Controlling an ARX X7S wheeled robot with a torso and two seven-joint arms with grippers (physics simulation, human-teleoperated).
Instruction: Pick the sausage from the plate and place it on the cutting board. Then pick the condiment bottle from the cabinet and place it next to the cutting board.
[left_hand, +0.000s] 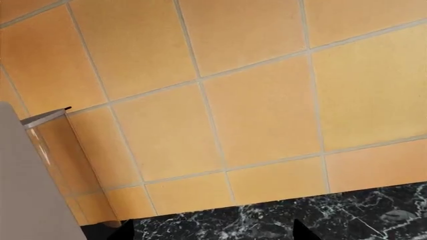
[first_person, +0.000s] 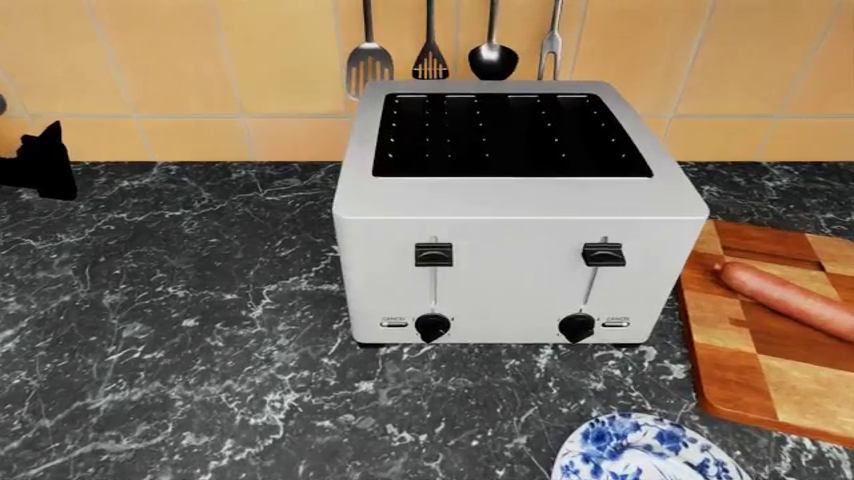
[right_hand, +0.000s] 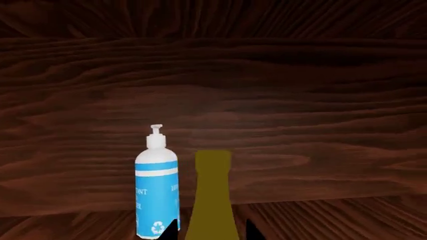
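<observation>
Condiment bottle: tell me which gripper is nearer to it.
Right. The right gripper sits at the condiment bottle inside the wooden cabinet, fingertips flanking its lower body. The left gripper is over the black counter facing the tiled wall, no bottle in view.

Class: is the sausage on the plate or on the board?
On the board: the sausage lies on the board; the plate shows none.

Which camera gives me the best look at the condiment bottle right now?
The right wrist view: the condiment bottle stands upright inside the wooden cabinet, beside a blue pump bottle, between the right gripper's fingertips. The head and left wrist views show none of it.
</observation>
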